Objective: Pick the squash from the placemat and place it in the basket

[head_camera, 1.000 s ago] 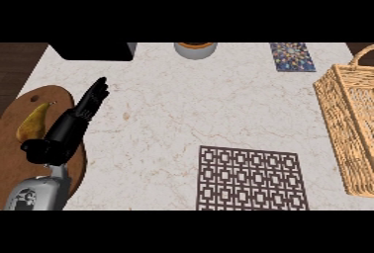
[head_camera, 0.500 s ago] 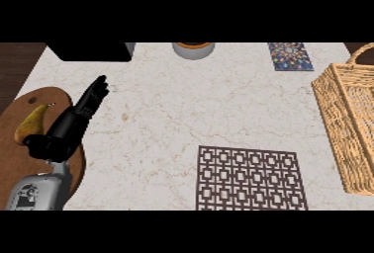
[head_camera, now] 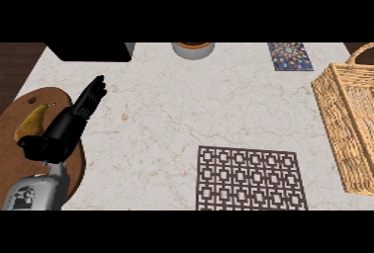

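A yellow-brown squash [head_camera: 29, 124] with a thin stem lies on the brown oval placemat [head_camera: 21, 106] at the counter's left edge. My left hand [head_camera: 73, 117] hovers just right of the squash, over the placemat's right side, fingers straight and pointing away from me. It holds nothing. The wicker basket [head_camera: 349, 124] stands at the right edge of the counter, far from the squash. My right hand does not show.
A dark lattice trivet [head_camera: 247, 177] lies at the front middle. At the back are a black box [head_camera: 90, 51], a grey cup [head_camera: 194, 49] and a patterned blue card [head_camera: 290, 56]. Pale marble [head_camera: 197, 106] spans between placemat and basket.
The view has barely shifted, so everything sits about where it did before. My left hand keeps the same open pose beside the squash.
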You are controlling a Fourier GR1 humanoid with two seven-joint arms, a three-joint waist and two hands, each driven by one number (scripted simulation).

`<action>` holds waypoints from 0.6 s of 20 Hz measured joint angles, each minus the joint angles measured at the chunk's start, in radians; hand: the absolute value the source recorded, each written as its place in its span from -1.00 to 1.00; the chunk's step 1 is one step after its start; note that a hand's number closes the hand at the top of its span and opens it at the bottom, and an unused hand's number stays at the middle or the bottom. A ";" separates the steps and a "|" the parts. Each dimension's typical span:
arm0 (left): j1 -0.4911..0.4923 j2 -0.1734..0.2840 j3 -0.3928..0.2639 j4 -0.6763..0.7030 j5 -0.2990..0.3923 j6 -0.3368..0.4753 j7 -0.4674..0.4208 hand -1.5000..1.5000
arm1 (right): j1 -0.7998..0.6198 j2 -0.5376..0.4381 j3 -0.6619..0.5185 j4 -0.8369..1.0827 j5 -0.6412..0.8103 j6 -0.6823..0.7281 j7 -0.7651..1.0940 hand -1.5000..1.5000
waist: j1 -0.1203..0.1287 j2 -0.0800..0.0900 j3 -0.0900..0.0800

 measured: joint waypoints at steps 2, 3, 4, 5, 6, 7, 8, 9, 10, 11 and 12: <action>0.005 0.009 0.007 -0.011 0.012 -0.013 0.009 0.00 | -0.036 0.018 -0.022 0.059 -0.013 -0.021 -0.021 -1.00 | 0.002 0.000 0.000; 0.015 0.015 0.011 -0.017 0.018 -0.021 0.008 0.00 | -0.052 0.019 -0.035 0.093 -0.024 -0.016 -0.041 -1.00 | 0.002 0.000 0.000; 0.026 0.007 0.003 -0.026 0.011 -0.015 0.009 0.00 | -0.075 0.013 -0.043 0.134 -0.029 -0.010 -0.053 -1.00 | 0.002 0.000 0.000; 0.025 0.001 -0.003 -0.014 -0.002 -0.006 -0.003 0.00 | -0.092 0.010 -0.047 0.172 -0.027 -0.007 -0.077 -1.00 | 0.001 0.000 0.000; 0.023 0.004 0.005 -0.012 0.004 -0.010 -0.003 0.00 | -0.117 0.002 -0.044 0.205 -0.020 -0.005 -0.089 -1.00 | 0.000 0.000 0.000; 0.019 0.003 0.006 0.000 0.000 -0.007 -0.010 0.00 | -0.133 0.000 -0.042 0.232 -0.015 -0.004 -0.107 -1.00 | -0.001 0.000 0.000; 0.016 0.003 0.006 0.001 -0.003 -0.005 -0.009 0.00 | -0.154 -0.002 -0.035 0.242 -0.008 -0.009 -0.107 -1.00 | -0.001 0.000 0.000; 0.011 0.005 0.008 0.006 -0.001 -0.009 -0.010 0.00 | -0.170 -0.005 -0.034 0.273 -0.002 -0.007 -0.131 -1.00 | -0.001 0.000 0.000; 0.006 0.001 0.004 0.004 -0.003 -0.007 -0.002 0.00 | -0.187 -0.007 -0.032 0.303 0.005 -0.007 -0.154 -1.00 | -0.001 0.000 0.000; 0.002 0.006 0.010 0.016 -0.002 -0.011 -0.011 0.00 | -0.195 -0.009 -0.033 0.320 0.004 -0.001 -0.173 -1.00 | -0.002 0.000 0.000; 0.009 0.001 0.005 0.006 -0.005 -0.007 -0.006 0.00 | -0.207 -0.022 -0.038 0.340 0.000 0.015 -0.187 -1.00 | -0.002 0.000 0.000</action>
